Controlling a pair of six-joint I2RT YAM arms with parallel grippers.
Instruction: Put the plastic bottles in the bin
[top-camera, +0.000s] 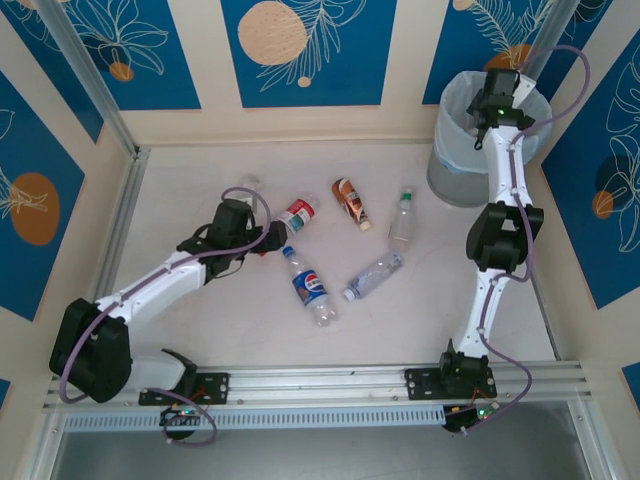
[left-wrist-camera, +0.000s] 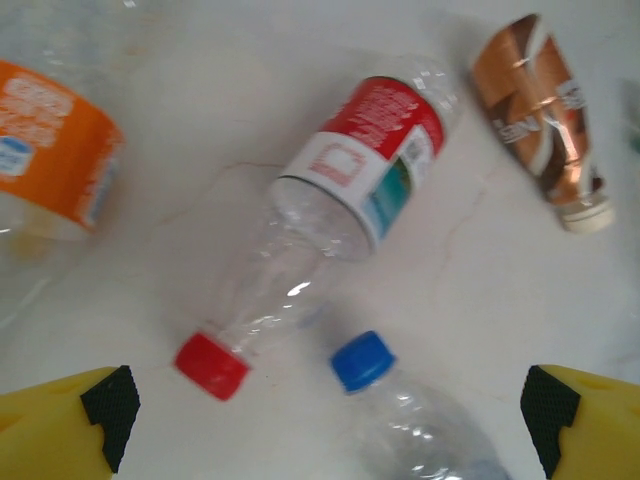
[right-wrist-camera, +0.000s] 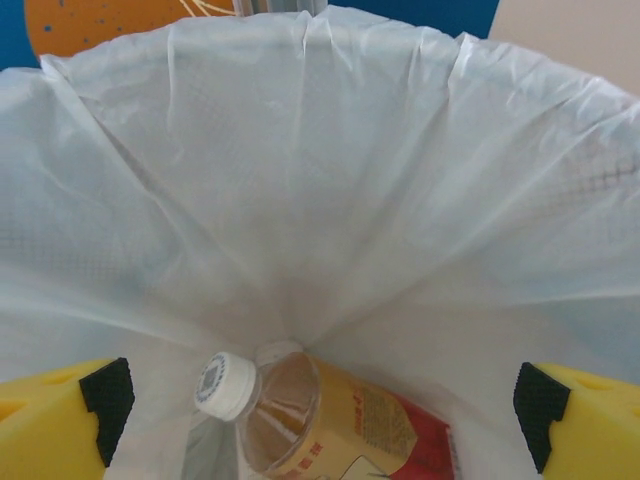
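My left gripper (top-camera: 275, 238) (left-wrist-camera: 330, 425) hangs open over the table, just short of two bottle necks. One is a red-labelled bottle (left-wrist-camera: 355, 170) (top-camera: 297, 214) with a red cap, the other the blue-capped Pepsi bottle (left-wrist-camera: 400, 410) (top-camera: 310, 287). An orange-labelled bottle (left-wrist-camera: 50, 160) lies to the left and a crushed brown one (left-wrist-camera: 540, 110) (top-camera: 349, 200) to the right. My right gripper (top-camera: 497, 95) (right-wrist-camera: 320, 415) is open above the bin (top-camera: 455, 150). Inside the bin's white bag (right-wrist-camera: 320, 180) lies a red-yellow labelled bottle (right-wrist-camera: 340, 420) with a white cap.
Two more clear bottles lie mid-table, one with a green cap (top-camera: 403, 220) and one unlabelled (top-camera: 375, 275). Blue-patterned walls enclose the table, and the bin stands in the far right corner. A metal rail (top-camera: 330, 385) runs along the near edge.
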